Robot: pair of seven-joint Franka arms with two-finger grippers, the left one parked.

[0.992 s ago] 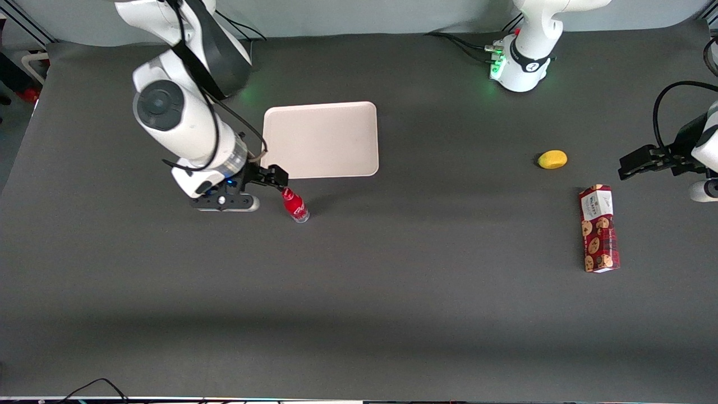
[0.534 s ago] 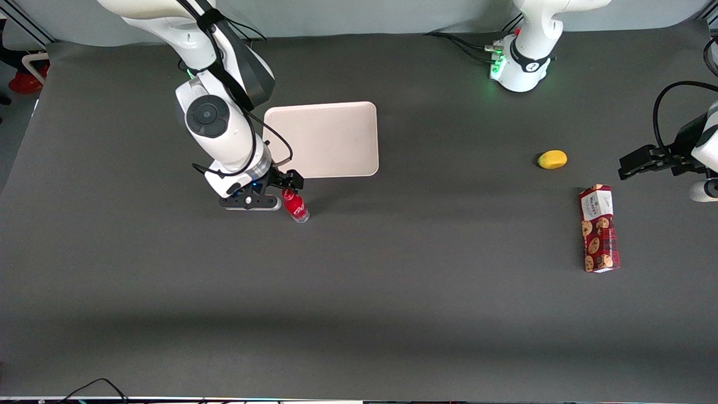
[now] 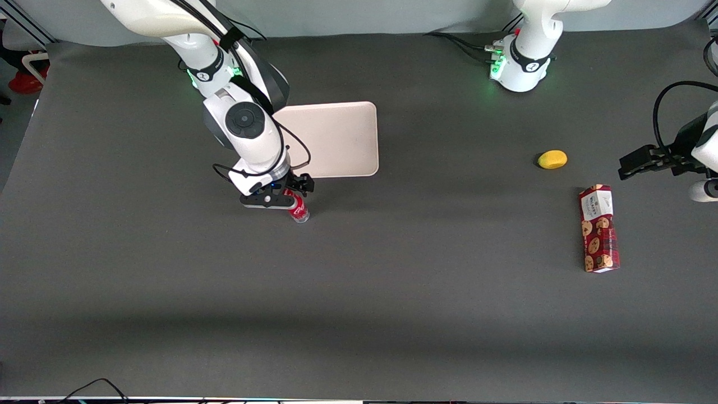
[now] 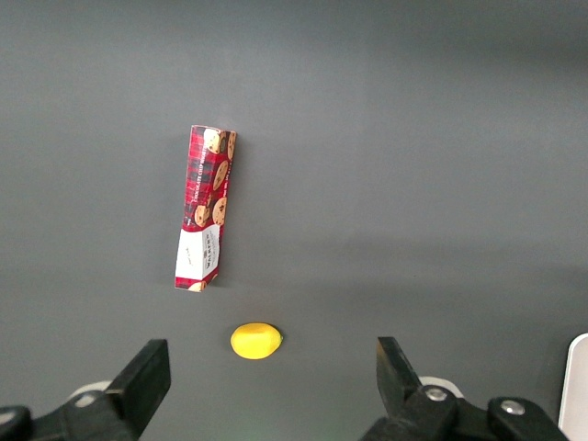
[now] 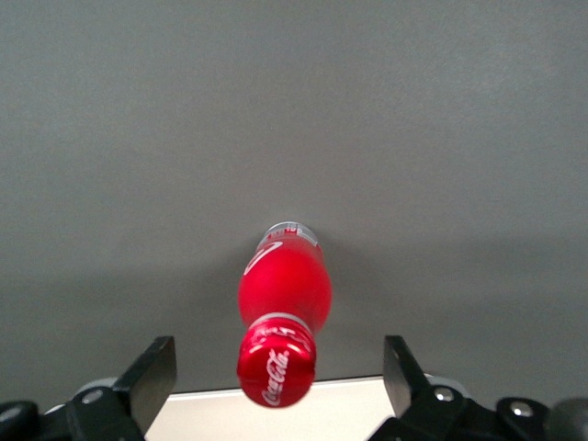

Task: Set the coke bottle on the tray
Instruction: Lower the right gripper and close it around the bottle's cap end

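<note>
- Gripper (image 5: 276,386) is hovering with jaws spread wide, straddling the cap for a top grasp.
- Coke bottle (image 3: 299,209) is standing upright on the counter (image 3: 392,292), just beside the tray (image 3: 342,140), nearer the front camera.

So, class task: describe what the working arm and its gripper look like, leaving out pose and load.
The working arm is glossy white with rounded dark grey joint caps, black cables looped along it, and green lights glowing near one joint. Its gripper, above the coke bottle, is black with two angular fingers.
</note>
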